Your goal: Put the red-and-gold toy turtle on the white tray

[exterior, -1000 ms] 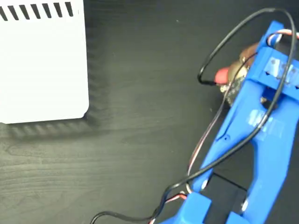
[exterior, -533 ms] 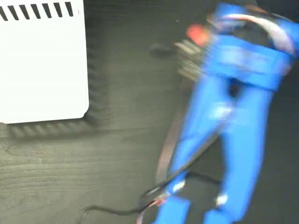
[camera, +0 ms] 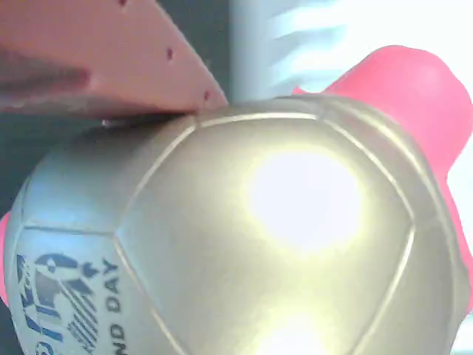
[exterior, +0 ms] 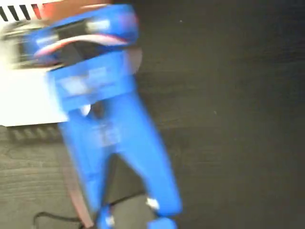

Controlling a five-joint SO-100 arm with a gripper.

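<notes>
Swung leftward since a second ago, now blurring over the white tray point(exterior: 28, 102) in the fixed view.
Hiding most of the tray's right part under the blue arm point(exterior: 109, 119); red smear at arm's tip. Wrist view: gripping the red-and-gold toy turtle point(camera: 281, 244), pink finger point(camera: 111, 66) pressing against the shell's top, red head poking out at upper right, bright tray beyond.

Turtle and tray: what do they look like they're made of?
The turtle looks like soft foam or rubber with a glossy metallic gold skin: bright glare on the shell, moulded seam lines, black print, and smooth matte red parts at the edges. The white tray looks like rigid painted metal or plastic, flat, with cut black slots; blur leaves that open.
</notes>
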